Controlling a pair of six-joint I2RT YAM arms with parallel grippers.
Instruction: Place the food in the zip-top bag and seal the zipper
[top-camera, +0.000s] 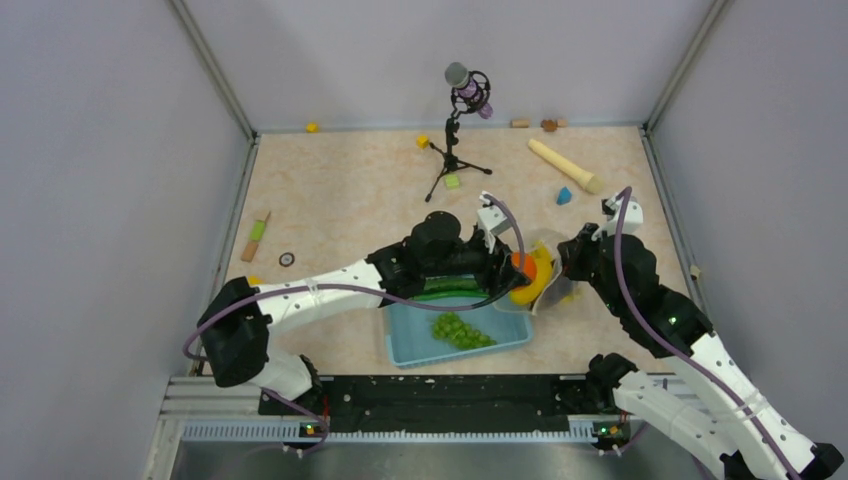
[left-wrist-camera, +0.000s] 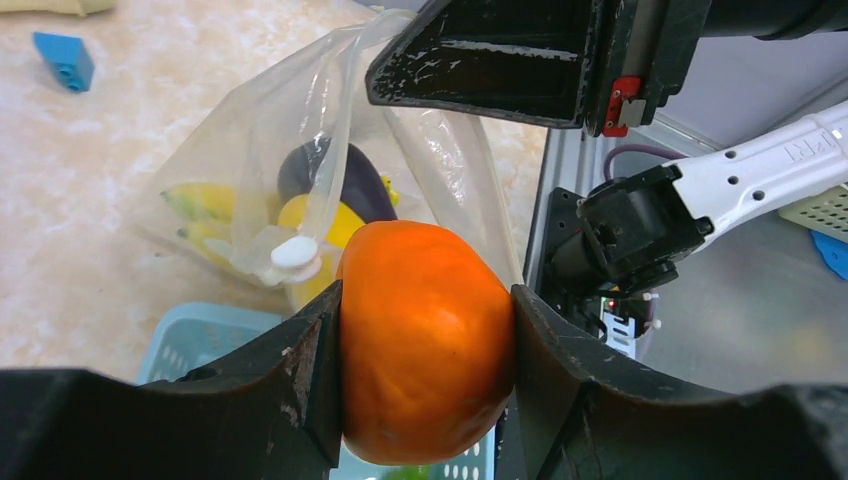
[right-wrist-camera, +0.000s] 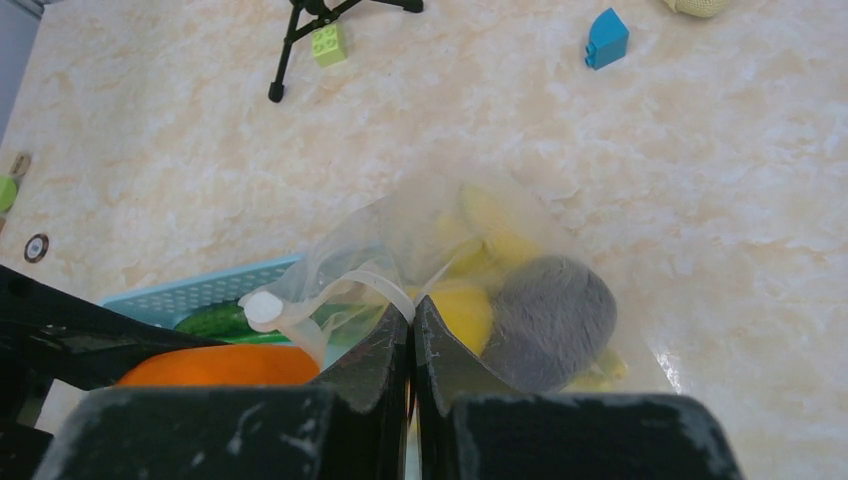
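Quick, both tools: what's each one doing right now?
Left tool: closed on the orange.
Right tool: shut, pinching the zip-top bag at its mouth edge.

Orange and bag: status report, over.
Left hand clamped on orange, at bag mouth. Right hand shut, pinching bag edge. Banana, eggplant inside; grapes, cucumber in basket. No obstruction seen.

orange (left-wrist-camera: 425, 340) held beside mouth | zip-top bag (left-wrist-camera: 250, 130) open: banana (left-wrist-camera: 205, 200), eggplant (left-wrist-camera: 360, 185) inside
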